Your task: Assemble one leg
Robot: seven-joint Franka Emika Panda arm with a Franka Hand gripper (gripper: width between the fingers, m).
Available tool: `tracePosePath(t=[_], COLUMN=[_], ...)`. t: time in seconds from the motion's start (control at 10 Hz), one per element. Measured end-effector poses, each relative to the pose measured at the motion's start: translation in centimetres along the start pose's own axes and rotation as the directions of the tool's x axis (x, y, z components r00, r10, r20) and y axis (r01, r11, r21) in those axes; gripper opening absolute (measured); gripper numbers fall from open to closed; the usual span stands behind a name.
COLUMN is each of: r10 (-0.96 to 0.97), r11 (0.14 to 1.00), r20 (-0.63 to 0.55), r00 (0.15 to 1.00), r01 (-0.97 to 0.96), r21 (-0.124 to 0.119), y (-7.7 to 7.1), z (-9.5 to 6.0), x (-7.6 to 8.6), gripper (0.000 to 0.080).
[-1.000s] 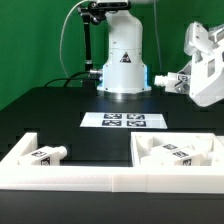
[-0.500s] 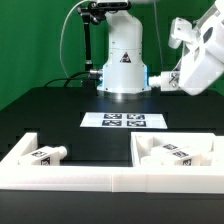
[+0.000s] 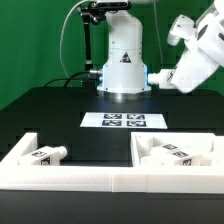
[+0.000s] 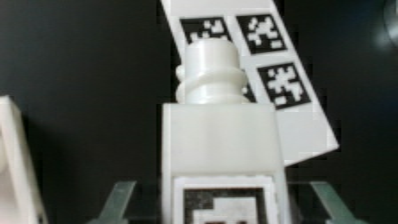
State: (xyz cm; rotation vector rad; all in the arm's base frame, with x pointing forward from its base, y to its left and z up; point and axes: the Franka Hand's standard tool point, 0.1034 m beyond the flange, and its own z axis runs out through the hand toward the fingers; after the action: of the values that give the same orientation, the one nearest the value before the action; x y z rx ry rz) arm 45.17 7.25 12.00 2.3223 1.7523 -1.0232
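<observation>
One leg [image 4: 221,120] in the hand [image 4: 221,203]; one marker board [image 3: 124,121] on table [image 3: 50,112]

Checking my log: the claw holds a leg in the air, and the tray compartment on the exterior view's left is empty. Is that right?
Not quite. The claw does hold a leg in the air, but the tray compartment on the exterior view's left is not empty: the exterior view shows another leg lying in it.
</observation>
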Motion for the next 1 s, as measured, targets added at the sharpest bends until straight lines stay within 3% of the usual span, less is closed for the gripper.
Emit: tracePosePath(t=[0.1, 0.2, 0.3, 0.5, 0.7, 0.8, 0.9, 1.0], r10=[0.116, 0.185, 0.218, 0.235, 0.271, 0.362, 0.408, 0.416], r11=[0.993, 0.978, 0.968, 0.970, 0.962, 0.930, 0.909, 0.906], r20=[-0.027, -0.075, -0.115, -0.244, -0.365, -0.388, -0.429, -0.481], r00=[0.993, 0.980, 0.969, 0.941, 0.891, 0.848, 0.806, 0.772], r01=[-0.115, -0.176, -0.200, -0.210, -0.241, -0.302, -0.315, -0.303], r21=[0.042, 0.107, 0.152, 0.125, 0.127, 0.208, 0.271, 0.297], y=[-0.5, -0.7, -0.4, 0.7, 1.2, 1.2, 1.8, 2.7], z=[0.0, -0.1, -0.2, -0.4, -0.2, -0.3, -0.8, -1.4], x=[-0.7, -0.5, -0.6, -0.8, -1.4, -0.9, -0.1, 0.4], gripper=[0.0281, 0.0281, 0.0281, 0.0281, 0.0281, 0.0281, 0.0281, 0.0281])
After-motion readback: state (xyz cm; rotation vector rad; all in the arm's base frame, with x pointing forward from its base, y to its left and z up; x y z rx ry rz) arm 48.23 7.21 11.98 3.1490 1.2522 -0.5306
